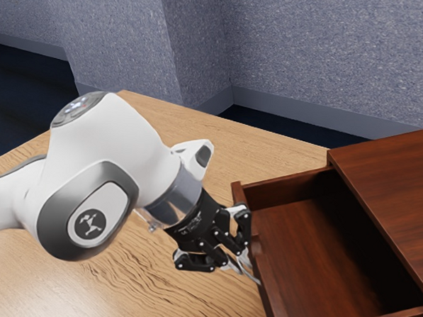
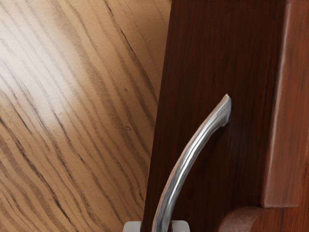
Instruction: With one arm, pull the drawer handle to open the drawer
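end effector: mine [image 1: 240, 263] is clamped on the drawer handle [image 1: 251, 273], one finger on each side. In the wrist view you can see the pale finger pads [image 2: 131, 226] pinching the silver bar [image 2: 193, 145] near its middle.

drawer: the drawer [image 1: 312, 274] is already pulled a good way out of the dark wood cabinet [image 1: 401, 190]. Its inside is bare, nothing in it. The front panel [image 2: 212, 58] faces me.

where it sits: the cabinet is over toward the table [image 1: 119, 288] edge on the exterior view's right. The open drawer reaches out over the wood-grain top toward the middle.

step in hand: looks to me like the pull itself, and pretty far along judging by how much of the inside is showing.

how to do it right: I'd keep the pull dead straight along the drawer's slide, no sideways drift, or the box could bind in its rails. My grip is near the middle of the curved bar, but I'd watch for the bar sliding through the pads or the panel twisting. Go slow and steady with the squeeze firm, and stop when the slide runs out, no yanking.

what could go wrong: pulling at an angle, or losing the bar off the pad tips.

count: one arm [image 1: 89, 187], one end effector, two finger pads, one cabinet, one drawer, one handle, one table.
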